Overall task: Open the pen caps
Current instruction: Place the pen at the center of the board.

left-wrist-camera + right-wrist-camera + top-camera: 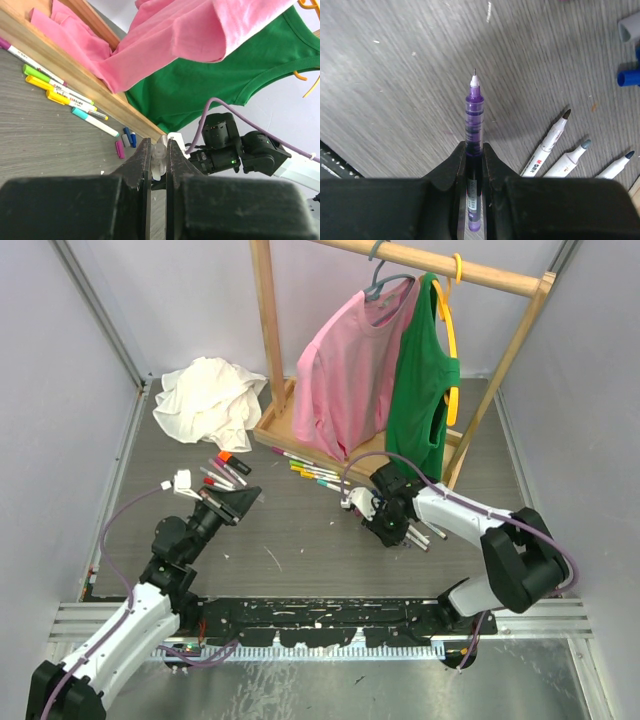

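My left gripper point(158, 150) is shut on a small translucent pen cap point(159, 161), held above the table at the left point(238, 502). My right gripper point(474, 150) is shut on a purple pen point(474, 107); its fine tip is bare and points away over the table. In the top view the right gripper point(378, 525) hangs low at centre right. Three uncapped white pens point(551, 141) lie beside it. Loose pen caps, pink point(120, 149) and blue point(131, 138), rest on the table. Several capped pens point(312, 473) lie by the rack base, and more pens point(226, 470) lie near the left gripper.
A wooden clothes rack point(268, 360) stands at the back with a pink shirt point(345, 370) and a green top point(425, 390) hanging low over its base. A crumpled white cloth point(208, 398) lies at the back left. Grey walls close in both sides.
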### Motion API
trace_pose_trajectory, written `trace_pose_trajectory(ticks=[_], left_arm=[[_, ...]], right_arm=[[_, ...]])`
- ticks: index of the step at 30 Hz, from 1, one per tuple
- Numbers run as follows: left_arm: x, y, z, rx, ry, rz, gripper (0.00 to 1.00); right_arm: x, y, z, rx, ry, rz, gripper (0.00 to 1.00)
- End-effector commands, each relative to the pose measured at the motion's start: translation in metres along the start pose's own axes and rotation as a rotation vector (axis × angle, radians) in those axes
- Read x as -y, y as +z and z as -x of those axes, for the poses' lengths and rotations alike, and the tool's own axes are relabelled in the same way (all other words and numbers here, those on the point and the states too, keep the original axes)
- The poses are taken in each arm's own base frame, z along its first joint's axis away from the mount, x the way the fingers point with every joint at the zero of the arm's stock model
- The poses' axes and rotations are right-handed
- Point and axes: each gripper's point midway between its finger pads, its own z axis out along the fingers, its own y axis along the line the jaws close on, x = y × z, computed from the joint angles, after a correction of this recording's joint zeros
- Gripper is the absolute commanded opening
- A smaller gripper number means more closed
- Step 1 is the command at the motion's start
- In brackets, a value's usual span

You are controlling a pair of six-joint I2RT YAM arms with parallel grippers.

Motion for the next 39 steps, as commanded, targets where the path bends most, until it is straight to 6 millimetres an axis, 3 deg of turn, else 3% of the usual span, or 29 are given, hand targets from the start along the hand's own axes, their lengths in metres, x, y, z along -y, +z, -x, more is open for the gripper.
trace_pose_trajectory(ticks=[1,11,21,24,28,39], left_arm=[[-0.001,0.000,0.003,0.021,-0.021,-0.006,0.00],[-0.007,0.006,-0.001,0.005,-0.027,0.017,0.00],[-0.006,0.013,-0.005,-0.030,-0.047,0.014,0.00],[-0.006,0.014,-0.009,-0.046,-0.052,0.015,0.00],[-0.006,0.016,-0.016,-0.073,-0.060,0.016,0.00],[0.003,0.036,-0.059,-0.187,-0.010,0.013,0.00]], right_arm=[[0.019,0.003,-0.004,-0.023,0.058,-0.097,0.04],[0.021,0.006,-0.022,-0.056,0.098,-0.088,0.10],[0.028,0.012,-0.033,-0.116,0.116,-0.130,0.34],[0.028,0.012,-0.034,-0.116,0.117,-0.130,0.36],[0.029,0.011,-0.031,-0.106,0.117,-0.130,0.36],[0.031,0.005,-0.022,-0.072,0.125,-0.141,0.17]])
